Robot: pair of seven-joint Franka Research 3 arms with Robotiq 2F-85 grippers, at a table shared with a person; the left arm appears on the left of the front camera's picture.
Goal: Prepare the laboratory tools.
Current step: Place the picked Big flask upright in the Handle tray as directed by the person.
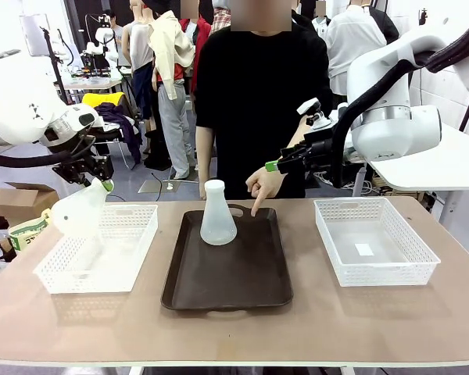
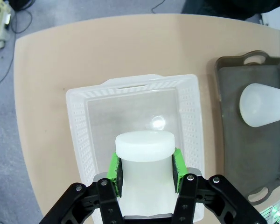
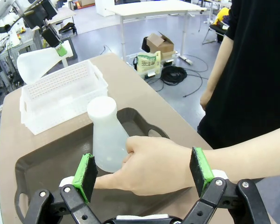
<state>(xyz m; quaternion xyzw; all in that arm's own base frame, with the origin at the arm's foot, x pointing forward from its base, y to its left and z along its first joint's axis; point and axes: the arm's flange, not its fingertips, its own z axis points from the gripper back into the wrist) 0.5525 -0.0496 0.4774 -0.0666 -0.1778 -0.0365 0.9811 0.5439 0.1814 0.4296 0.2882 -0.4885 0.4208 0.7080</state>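
Left wrist view: the left gripper [image 2: 145, 171] squeezes the neck of a frosted white flask [image 2: 144, 161] between its green pads [image 2: 114, 169], right over the left white basket [image 2: 79, 135], which is plastic and full of little holes. The right gripper [image 3: 143, 175] is wide open and holds nothing. Beyond its pads is the person's hand [image 3: 151, 165], pointing down at the brown tray [image 3: 46, 161]. A second cone-shaped flask [image 3: 107, 135] stands on that tray, just past the hand. Korean writing shows on a bag near the table.
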